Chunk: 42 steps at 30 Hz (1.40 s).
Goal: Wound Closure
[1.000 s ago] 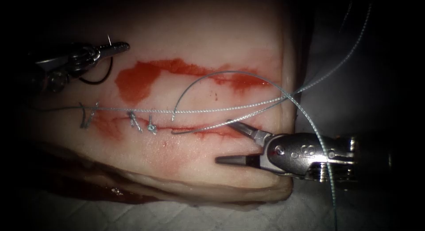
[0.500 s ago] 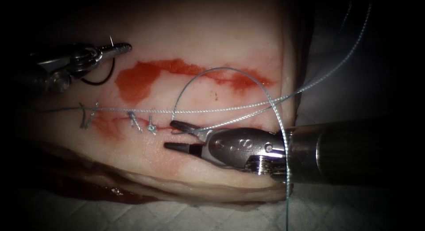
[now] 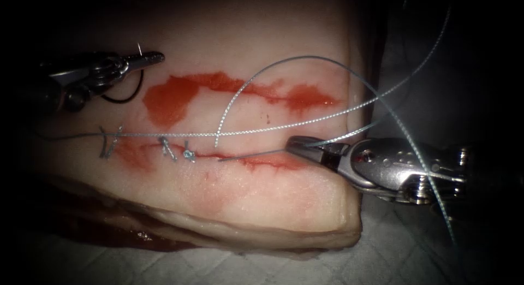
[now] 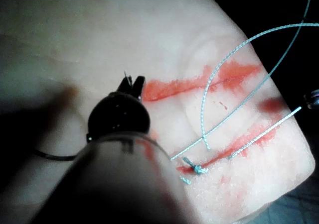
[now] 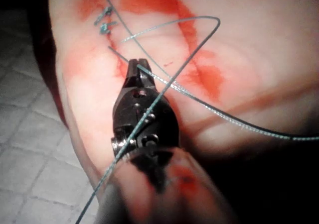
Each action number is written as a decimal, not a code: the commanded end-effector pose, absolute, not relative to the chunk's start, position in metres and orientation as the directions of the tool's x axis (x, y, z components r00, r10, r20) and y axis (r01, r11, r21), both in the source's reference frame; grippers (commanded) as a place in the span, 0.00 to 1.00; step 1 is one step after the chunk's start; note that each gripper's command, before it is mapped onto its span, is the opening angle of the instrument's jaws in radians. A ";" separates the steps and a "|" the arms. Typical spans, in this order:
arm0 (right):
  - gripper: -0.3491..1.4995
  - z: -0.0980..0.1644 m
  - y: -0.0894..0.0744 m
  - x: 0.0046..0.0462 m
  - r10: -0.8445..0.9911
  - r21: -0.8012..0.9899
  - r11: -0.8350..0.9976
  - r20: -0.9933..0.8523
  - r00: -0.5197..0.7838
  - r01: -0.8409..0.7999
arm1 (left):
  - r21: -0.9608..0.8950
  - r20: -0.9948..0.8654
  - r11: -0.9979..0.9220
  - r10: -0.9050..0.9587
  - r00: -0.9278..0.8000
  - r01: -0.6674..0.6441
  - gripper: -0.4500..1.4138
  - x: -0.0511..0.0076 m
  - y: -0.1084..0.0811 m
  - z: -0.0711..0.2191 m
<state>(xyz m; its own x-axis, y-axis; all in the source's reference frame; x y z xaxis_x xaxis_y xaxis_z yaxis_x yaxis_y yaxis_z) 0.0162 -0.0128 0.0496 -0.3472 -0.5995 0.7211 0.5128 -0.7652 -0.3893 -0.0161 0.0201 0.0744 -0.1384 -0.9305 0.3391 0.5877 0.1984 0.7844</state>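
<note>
The tissue [image 3: 245,197] has a cut [image 3: 262,162] running left to right, with knotted stitches [image 3: 188,154] along its left part. My left tool [image 3: 155,57] is above and left of the cut, shut on the dark curved needle [image 3: 124,98] near one end; the needle hangs free of the tissue. In the left wrist view the left tool [image 4: 133,84] holds the needle [image 4: 55,158]. My right tool [image 3: 297,146] lies at the cut's right end, shut on a thread tail [image 3: 251,154] coming out of the cut. The thread [image 3: 284,61] arches over the right tool [image 5: 137,64].
Red fluid [image 3: 174,96] stains the tissue above the cut and along it. A long strand of thread [image 3: 164,135] lies over the stitches toward the left. White cloth [image 3: 218,266] lies under the tissue, whose right edge [image 3: 355,99] drops off beside the right tool.
The right tool reached left along the cut with jaws open, shut on the thread tail, then drew back right, pulling the tail straight. The thread loop rose higher. The left tool stayed.
</note>
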 end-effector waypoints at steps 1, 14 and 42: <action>0.00 0.050 -0.011 0.0128 -0.610 -0.367 -0.743 0.717 -0.339 0.560 | 0.784 0.342 0.201 -0.929 -0.139 0.587 0.00 -0.0166 0.020 0.075; 0.00 0.051 -0.002 -0.0079 -0.666 -0.142 -0.527 0.682 -0.303 0.838 | 0.775 0.341 0.200 -0.931 -0.130 0.599 0.00 -0.0172 0.020 0.076; 0.87 0.050 -0.011 0.0064 -0.584 -0.458 -0.700 0.808 -0.071 0.548 | 0.774 0.341 0.198 -0.930 -0.133 0.601 0.00 -0.0175 0.020 0.076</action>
<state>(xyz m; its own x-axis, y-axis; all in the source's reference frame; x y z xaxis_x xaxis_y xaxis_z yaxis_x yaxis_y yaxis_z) 0.0060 -0.0113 0.0489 -0.0358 -0.6147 0.7879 0.5023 -0.6927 -0.5176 -0.0170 0.0195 0.0751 -0.1328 -0.9307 0.3407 0.6020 0.1973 0.7737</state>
